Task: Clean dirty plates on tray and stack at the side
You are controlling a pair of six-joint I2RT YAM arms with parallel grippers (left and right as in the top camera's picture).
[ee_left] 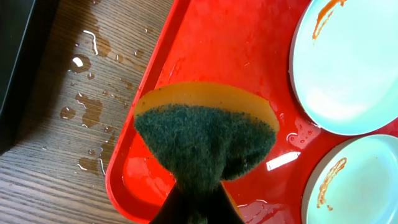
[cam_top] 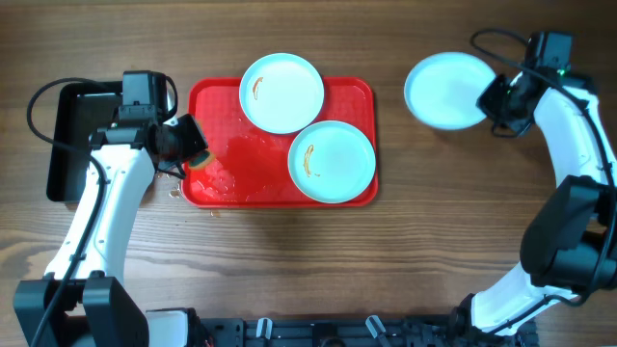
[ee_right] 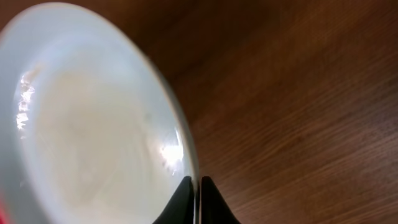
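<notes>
1. The table (cam_top: 405, 241) carries everything but what I hold. The tray (cam_top: 217, 106) lies left of centre with its long side running left to right, and the black pan (cam_top: 72, 145) sits well off its left end
2. Two plates are on the tray. The far plate (cam_top: 281, 92) hangs over the back rim, and the near plate (cam_top: 333, 161) sits at the right end, touching or just overlapping it. Each has an orange smear on its left half
3. The side plate (cam_top: 443, 90) is off the tray to the right and looks clean. My right gripper (cam_top: 492, 101) pinches its right rim, fingertips nearly together. The wrist view shows the plate raised and tipped
4. My left gripper (cam_top: 193, 152) is squeezed on the sponge (ee_left: 205, 137), green side up, over the tray's left edge. My fingers show on both sides of the sponge in the wrist view
5. I judge scrubbing comes next, and it turns on this: both dirty plates lie to the right of the sponge, across bare wet tray. My left arm is much the nearer
6. Water drops (ee_left: 87, 106) lie on the wood just beside the tray's left rim
</notes>
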